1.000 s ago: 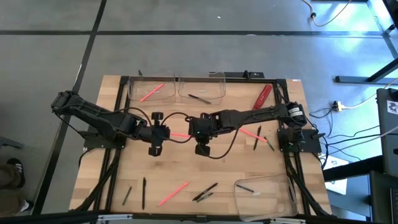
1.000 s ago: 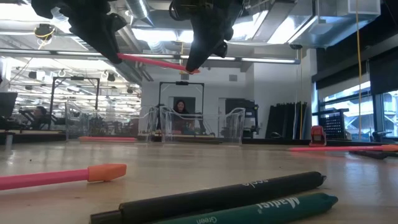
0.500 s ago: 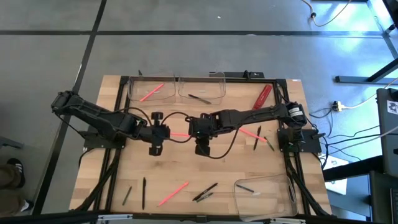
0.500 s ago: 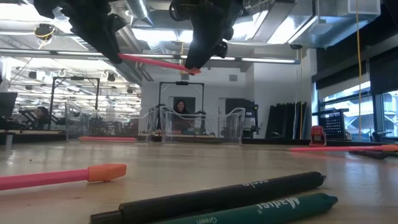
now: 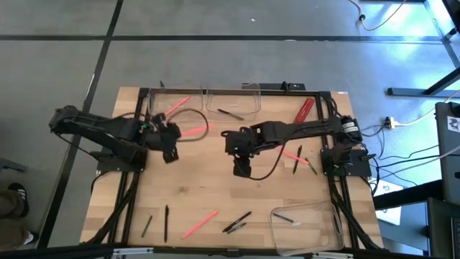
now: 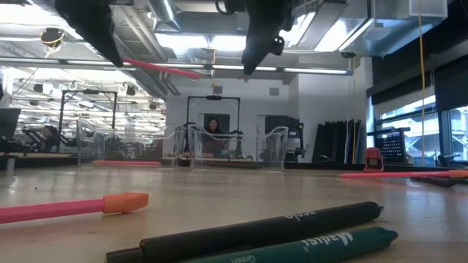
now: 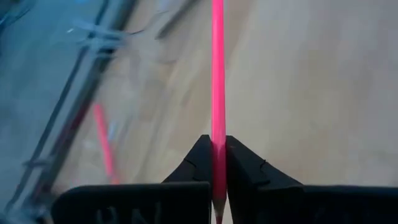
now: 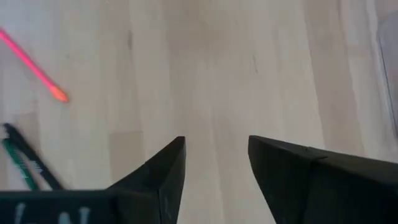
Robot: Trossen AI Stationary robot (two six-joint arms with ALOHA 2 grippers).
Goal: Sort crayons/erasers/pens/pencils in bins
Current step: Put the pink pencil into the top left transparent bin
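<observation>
My left gripper [image 5: 175, 137] hangs above the table's left half, shut on a pink pencil [image 5: 192, 132] that sticks out toward the table's middle. It shows again in the low view as the left gripper [image 6: 110, 45] with the pencil [image 6: 157, 67]. My right gripper [image 5: 242, 164] hangs open over the table's middle with nothing between its fingers [image 8: 165, 171]. At the far edge, one clear bin [image 5: 154, 108] holds a pink pencil and the bin beside it [image 5: 253, 101] holds a dark pen. A third bin [image 5: 325, 216] stands at the near right. My left gripper pinches the pink pencil near one end [image 7: 217, 158] between its two fingers. The short end shows behind the fingertips and the long part [image 7: 216, 68] reaches out ahead of them. The pencil is lifted clear of the table and lies about level in the low view.
Loose sticks lie on the table: a pink pencil [image 5: 200, 224] and dark pens [image 5: 237, 221] near the front, two dark ones [image 5: 166, 221] at the near left, a pink pencil [image 5: 291, 153] and dark sticks [image 5: 298, 162] at the right. A red flat thing [image 5: 303, 110] lies at the far right.
My right gripper has opened, let go of the pink pencil and risen a little toward the table's right. My left gripper has carried the pencil alone toward the table's far left, rising and rolling; the pencil stays lifted clear.
</observation>
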